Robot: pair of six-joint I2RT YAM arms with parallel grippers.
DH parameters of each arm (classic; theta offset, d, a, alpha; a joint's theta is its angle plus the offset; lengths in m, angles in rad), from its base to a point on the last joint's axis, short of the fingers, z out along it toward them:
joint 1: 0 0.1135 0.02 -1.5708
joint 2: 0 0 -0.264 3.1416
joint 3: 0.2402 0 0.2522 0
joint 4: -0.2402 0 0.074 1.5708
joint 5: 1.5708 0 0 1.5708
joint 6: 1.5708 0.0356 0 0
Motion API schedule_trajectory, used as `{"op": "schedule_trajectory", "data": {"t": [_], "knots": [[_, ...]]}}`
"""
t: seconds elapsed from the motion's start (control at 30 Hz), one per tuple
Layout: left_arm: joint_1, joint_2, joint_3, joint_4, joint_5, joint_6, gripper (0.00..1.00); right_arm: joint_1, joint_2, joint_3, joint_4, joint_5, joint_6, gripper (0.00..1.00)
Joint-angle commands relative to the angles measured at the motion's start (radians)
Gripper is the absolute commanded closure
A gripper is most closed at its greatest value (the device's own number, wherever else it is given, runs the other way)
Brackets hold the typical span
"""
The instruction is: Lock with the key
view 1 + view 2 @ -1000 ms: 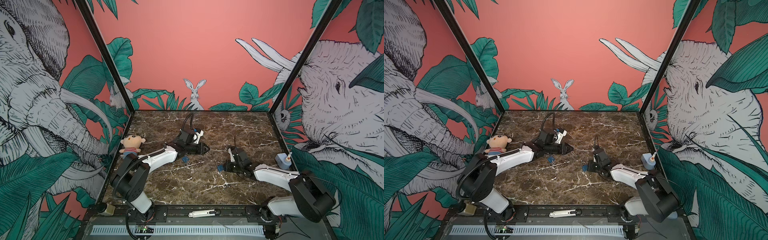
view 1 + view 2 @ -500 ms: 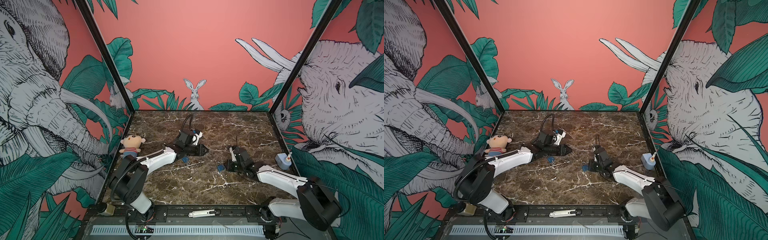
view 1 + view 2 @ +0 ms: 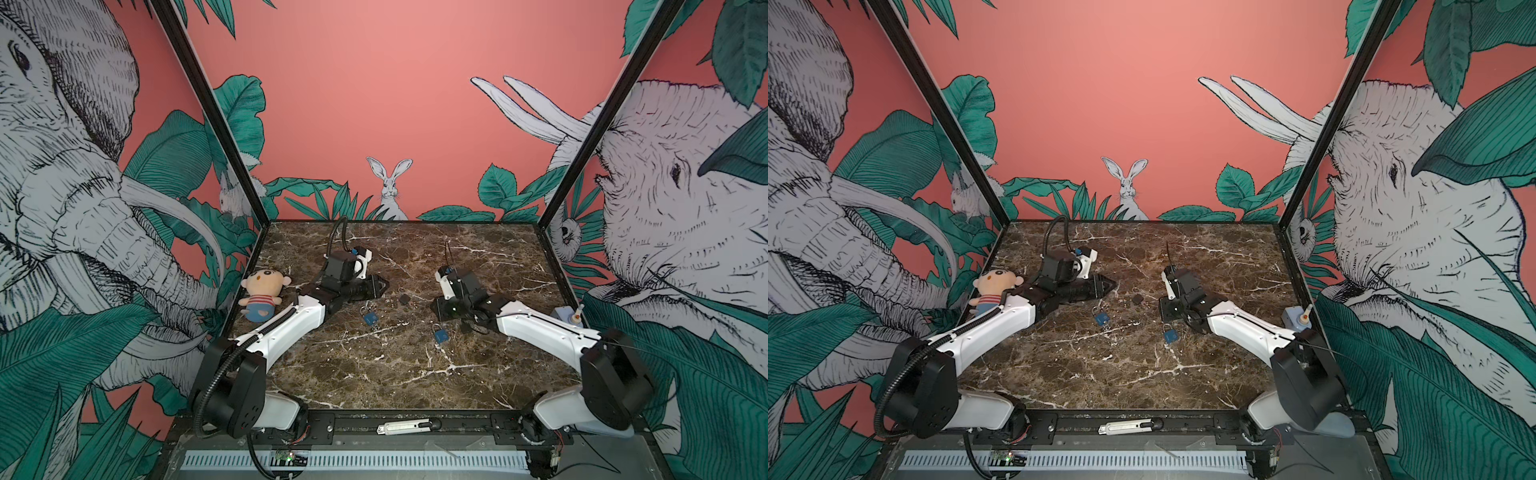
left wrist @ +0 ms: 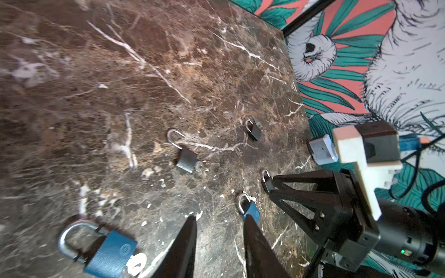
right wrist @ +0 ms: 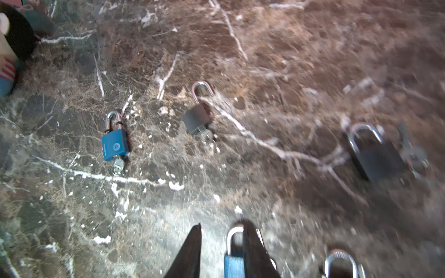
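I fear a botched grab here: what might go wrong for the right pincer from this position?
The right pincer stands open with one finger over the shackle of the blue lock; closing here would only grip air above the lock. The neighbour lock lies close beside it, so a low sweep may knock it.

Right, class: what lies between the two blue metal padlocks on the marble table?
Only bare marble table between the blue padlocks, in both top views; the small black padlock lies behind.

Open black padlock point(image 5: 195, 119) lies flat, shackle point(image 5: 202, 89) raised, key point(image 5: 206, 137) apparently inserted.
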Motion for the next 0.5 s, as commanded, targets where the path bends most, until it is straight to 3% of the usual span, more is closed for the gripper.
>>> {"op": "schedule_trajectory", "data": {"t": [0.0,0.23,0.47], "knots": [[0.06,-0.062,-0.03,-0.031,0.025,-0.02,0.65,0.024,0.096,0.114,-0.061,0.015,-0.136,0.68],[0.172,-0.122,-0.062,-0.061,0.049,-0.016,0.64,0.054,0.344,0.348,-0.143,0.023,-0.274,0.65],[0.226,-0.135,-0.082,-0.068,0.069,-0.011,0.64,0.064,0.483,0.493,-0.18,0.065,-0.345,0.63]]}}
